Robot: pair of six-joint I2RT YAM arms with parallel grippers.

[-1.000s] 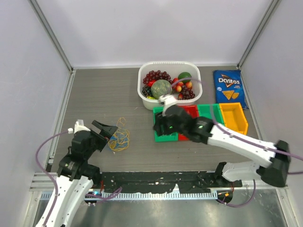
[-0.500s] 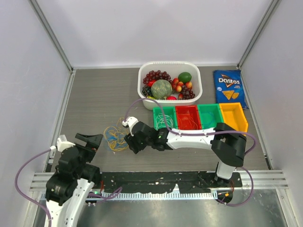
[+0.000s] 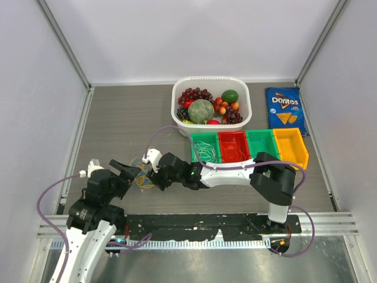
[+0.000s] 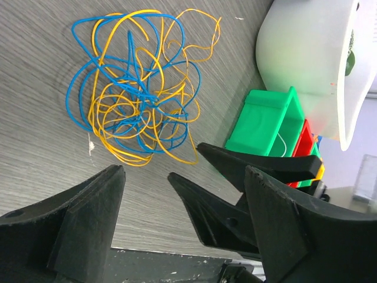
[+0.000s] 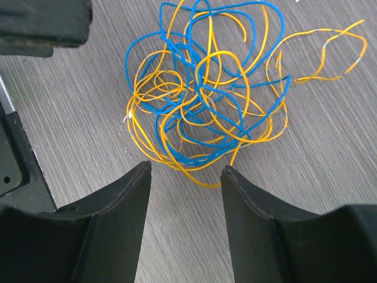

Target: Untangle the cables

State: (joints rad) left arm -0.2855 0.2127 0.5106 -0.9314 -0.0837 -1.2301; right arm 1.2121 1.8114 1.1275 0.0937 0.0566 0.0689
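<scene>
Top view, risk: the left gripper point(image 3: 131, 171) and right gripper point(image 3: 152, 175) crowd the cables point(image 3: 143, 174) on the table point(image 3: 112, 124); we fear they could collide.
Top view, hidden: both grippers cover part of the tangle.
Left wrist, fingers: wide open, holding nothing.
Left wrist, risk: pinching several strands would tighten the knot.
Right wrist, fingers: open, empty, just short of the blue and yellow loops.
Right wrist, unclear: we cannot tell which strand lies on top.

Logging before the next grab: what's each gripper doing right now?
Left gripper: open, holding nothing.
Right gripper: open, empty, at the edge of the tangled cables.
</scene>
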